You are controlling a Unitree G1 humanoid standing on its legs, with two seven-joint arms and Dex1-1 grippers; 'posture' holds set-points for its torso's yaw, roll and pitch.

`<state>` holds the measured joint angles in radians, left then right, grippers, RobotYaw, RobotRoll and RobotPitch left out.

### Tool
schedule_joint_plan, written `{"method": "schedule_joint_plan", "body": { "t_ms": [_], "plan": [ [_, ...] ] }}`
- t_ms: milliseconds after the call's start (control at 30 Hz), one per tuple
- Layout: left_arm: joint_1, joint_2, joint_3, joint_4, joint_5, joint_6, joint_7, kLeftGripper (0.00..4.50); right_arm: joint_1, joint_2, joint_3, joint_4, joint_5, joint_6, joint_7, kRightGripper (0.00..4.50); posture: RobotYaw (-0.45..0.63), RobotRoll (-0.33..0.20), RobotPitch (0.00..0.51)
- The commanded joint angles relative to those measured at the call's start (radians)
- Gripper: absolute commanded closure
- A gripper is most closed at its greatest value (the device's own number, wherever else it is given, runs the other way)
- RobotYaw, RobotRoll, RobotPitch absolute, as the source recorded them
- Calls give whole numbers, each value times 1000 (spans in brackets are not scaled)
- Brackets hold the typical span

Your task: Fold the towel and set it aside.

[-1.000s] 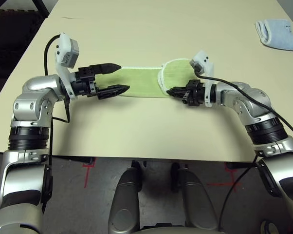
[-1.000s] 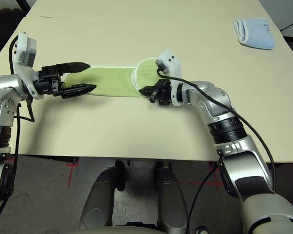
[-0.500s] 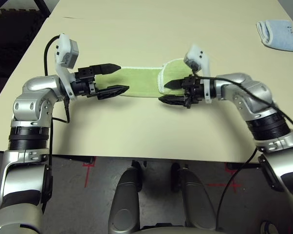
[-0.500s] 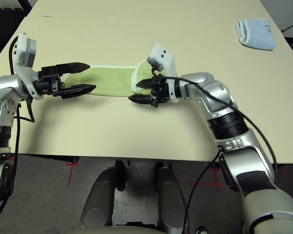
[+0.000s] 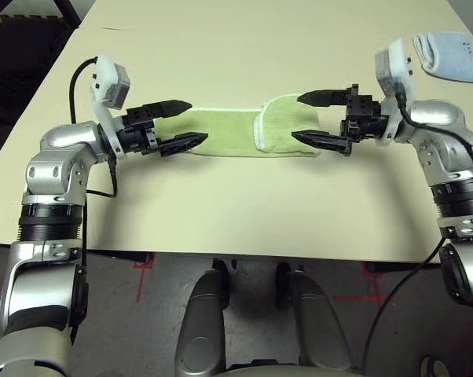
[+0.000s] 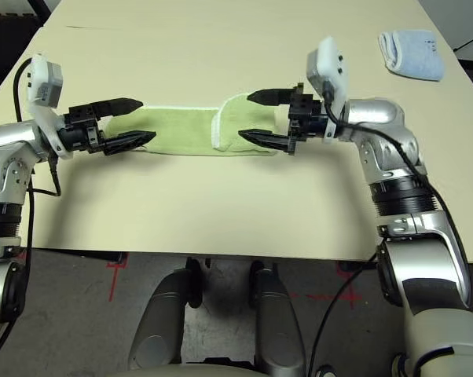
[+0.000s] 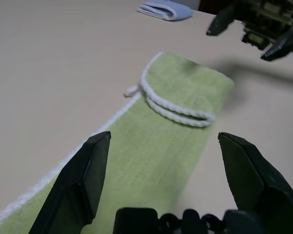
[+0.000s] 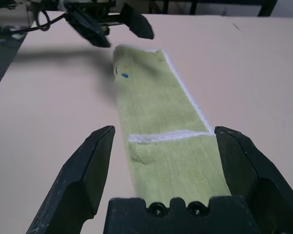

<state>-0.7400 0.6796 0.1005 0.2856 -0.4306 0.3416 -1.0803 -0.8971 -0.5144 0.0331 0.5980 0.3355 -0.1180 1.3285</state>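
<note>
Both hands are released and hold nothing: the left hand (image 5: 180, 124) hovers at the towel's (image 5: 229, 133) left end, the right hand (image 5: 306, 118) at its right end, where a short flap is folded over. The towel lies flat mid-worktop (image 5: 236, 204). A blue towel (image 5: 449, 55) sits far right.
</note>
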Motion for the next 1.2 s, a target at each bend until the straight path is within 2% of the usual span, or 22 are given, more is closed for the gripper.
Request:
{"method": "schedule_joint_plan", "body": {
  "t_ms": [33,267,733,767,800,900,1133,1200],
  "plan": [
    [26,-4,33,-29,16,6,80,0,-34,18,-10,105,-15,-120,68,41,52,0,260],
    [80,5,73,-110,-9,65,169,0,-105,11,-23,275,-18,-209,195,41,89,0,254],
    [100,17,63,-164,-44,101,87,0,-159,61,-37,293,-47,-167,51,41,87,0,253],
    [94,17,61,-166,-47,100,76,0,-162,58,-37,296,-50,-169,56,420,89,0,254],
    [91,19,59,-168,-49,99,62,0,-163,53,-33,300,-56,-173,66,609,89,0,254],
    [84,22,52,-175,-53,90,28,0,-165,42,-32,320,-66,-184,84,1691,94,0,254],
    [79,25,24,-203,-47,70,-49,0,-165,32,-42,365,-73,-175,113,4445,89,0,258],
    [85,32,10,-203,-37,52,-75,0,-173,40,-53,380,-65,-136,93,4483,85,0,260]
  ]
}}
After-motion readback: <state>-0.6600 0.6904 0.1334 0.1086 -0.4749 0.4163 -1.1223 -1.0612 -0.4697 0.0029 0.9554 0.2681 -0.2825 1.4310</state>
